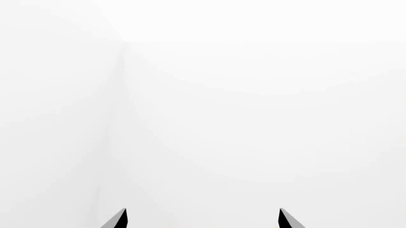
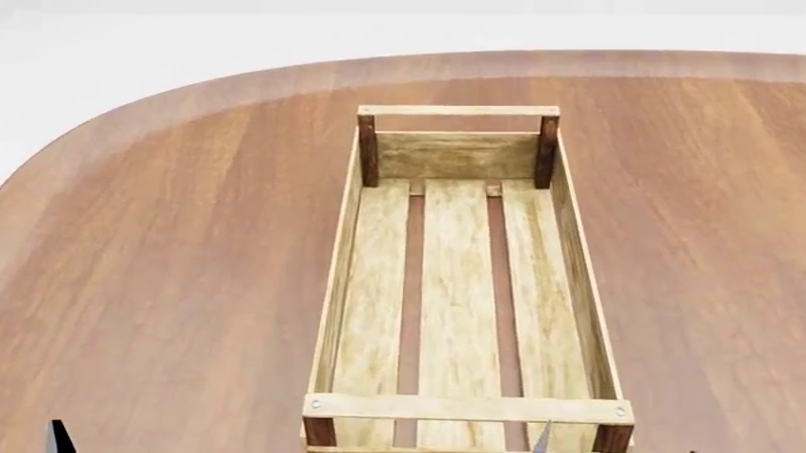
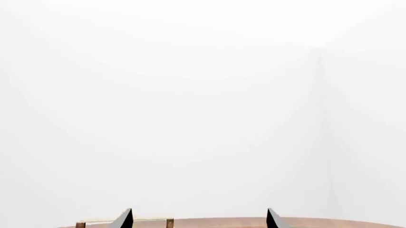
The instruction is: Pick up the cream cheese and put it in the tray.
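The tray (image 2: pixel 459 111) is a long crate of light wooden slats with dark brown corner posts. It stands empty in the middle of the head view, lengthwise away from me. The cream cheese is out of view in every frame. My left gripper (image 1: pixel 203 218) is open and empty, facing a white wall; one of its fingertips (image 2: pixel 58 440) shows at the head view's lower left edge. My right gripper (image 3: pixel 198 218) is open and empty; one fingertip (image 2: pixel 542 438) shows over the tray's near end. The tray's top rail (image 3: pixel 149 219) shows low in the right wrist view.
The tray rests on a brown wooden table (image 2: pixel 189 236) with a rounded far edge; white floor or wall lies beyond it. A strip of the table (image 3: pixel 330 222) shows in the right wrist view.
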